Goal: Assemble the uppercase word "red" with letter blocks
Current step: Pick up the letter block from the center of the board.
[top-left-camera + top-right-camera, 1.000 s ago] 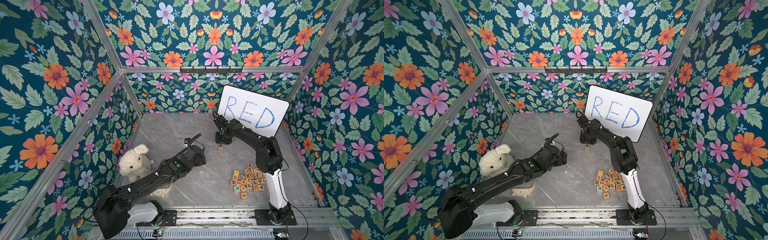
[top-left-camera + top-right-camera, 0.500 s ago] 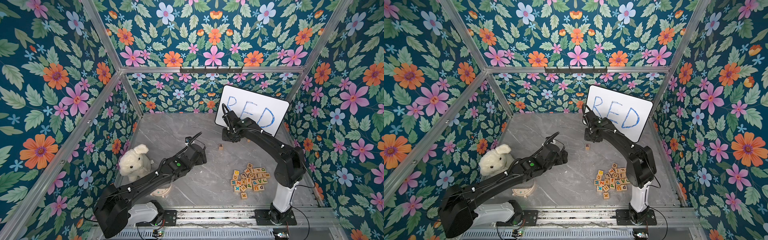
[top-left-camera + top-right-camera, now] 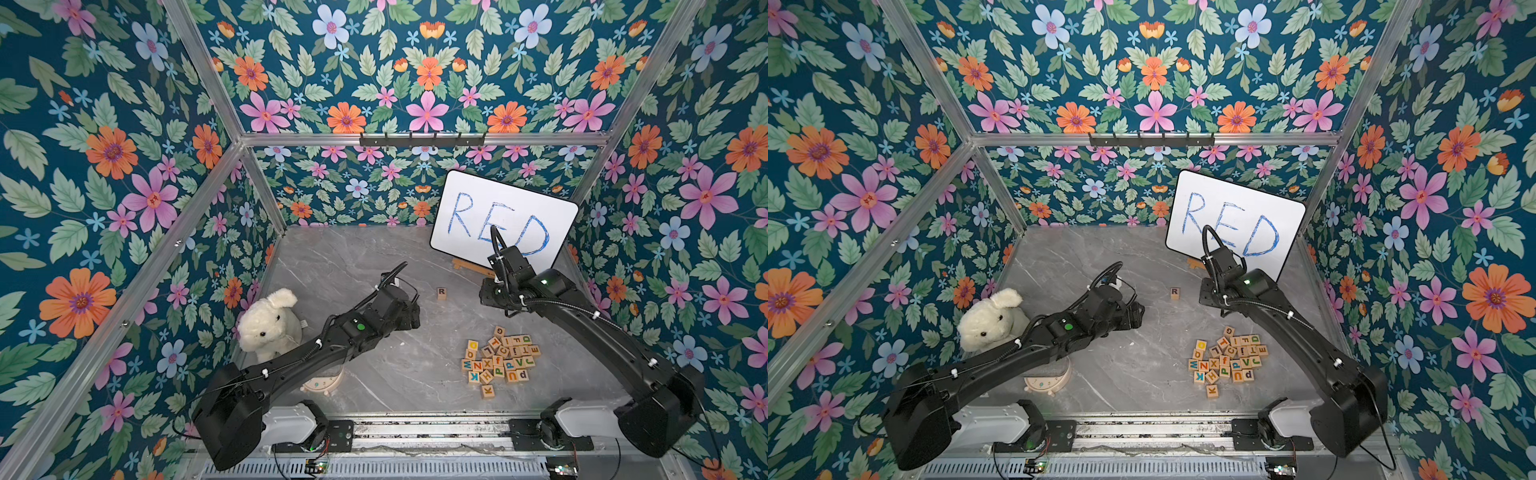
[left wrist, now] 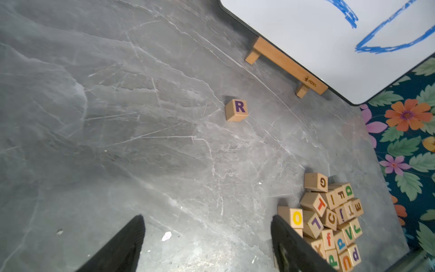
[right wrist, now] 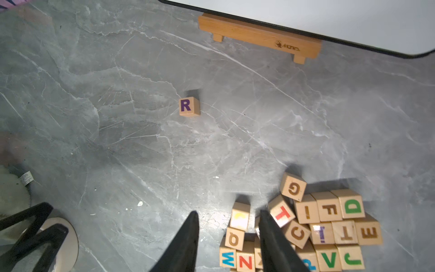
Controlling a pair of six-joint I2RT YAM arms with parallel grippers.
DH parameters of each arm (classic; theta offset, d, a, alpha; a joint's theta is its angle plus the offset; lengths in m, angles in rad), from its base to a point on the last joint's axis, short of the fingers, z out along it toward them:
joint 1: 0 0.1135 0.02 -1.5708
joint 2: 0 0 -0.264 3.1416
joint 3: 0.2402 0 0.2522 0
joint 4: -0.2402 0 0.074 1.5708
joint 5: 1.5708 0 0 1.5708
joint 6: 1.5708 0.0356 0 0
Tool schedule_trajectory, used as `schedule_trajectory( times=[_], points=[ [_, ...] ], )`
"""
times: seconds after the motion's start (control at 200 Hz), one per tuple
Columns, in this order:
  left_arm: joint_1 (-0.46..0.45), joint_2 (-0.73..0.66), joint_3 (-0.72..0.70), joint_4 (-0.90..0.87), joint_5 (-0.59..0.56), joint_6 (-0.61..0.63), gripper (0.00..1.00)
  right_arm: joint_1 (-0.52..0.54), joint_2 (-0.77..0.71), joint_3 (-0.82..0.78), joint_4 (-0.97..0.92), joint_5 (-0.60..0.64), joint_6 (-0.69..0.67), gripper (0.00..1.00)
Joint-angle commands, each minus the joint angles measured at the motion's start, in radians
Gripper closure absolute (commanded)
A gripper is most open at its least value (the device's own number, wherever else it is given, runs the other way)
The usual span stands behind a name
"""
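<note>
Scene: One letter down, two to go, as "RED" is spelled out in blocks before a whiteboard (image 3: pixel 503 220) bearing the word.
R block: The R block (image 3: pixel 441 293) is seen standing alone in the middle of the marble surface (image 3: pixel 353 266), towards its back edge, purple letter up.
Pile: The remaining letter blocks (image 3: pixel 498 360) are heaped nearer the front-right corner. The orange E block (image 5: pixel 368 232) and green D block (image 5: pixel 352 206) are packed on the side facing the right edge.
Right claw: The right claw (image 5: pixel 228 213) is held above the pile's back side, fingers slightly parted, nothing between them.
Left claw: The left claw (image 4: pixel 207 217) is spread wide and empty, well apart from the R block.
Step in hand: The E block is judged to be fetched next.
Done well: The fingers should be widened first, then lowered over the E block's freest pair of faces, since a T block is pressed against one side. The letter should be turned to match the R and set just beside it.
Risk: Neighbouring cubes may be dragged along.
</note>
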State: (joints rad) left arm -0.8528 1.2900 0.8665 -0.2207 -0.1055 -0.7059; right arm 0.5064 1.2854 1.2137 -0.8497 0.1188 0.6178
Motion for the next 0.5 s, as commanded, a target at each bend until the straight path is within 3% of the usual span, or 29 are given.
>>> schedule_trajectory(
  times=[0.0,0.495],
  points=[
    [0.0,0.029,0.012,0.064,0.076,0.022,0.15,-0.003,-0.066,-0.07,-0.014,0.023,0.069,0.56],
    [-0.003,0.115,0.003,0.124,0.19,-0.015,0.15,-0.014,-0.26,-0.248,-0.16,0.046,0.242,0.56]
  ],
)
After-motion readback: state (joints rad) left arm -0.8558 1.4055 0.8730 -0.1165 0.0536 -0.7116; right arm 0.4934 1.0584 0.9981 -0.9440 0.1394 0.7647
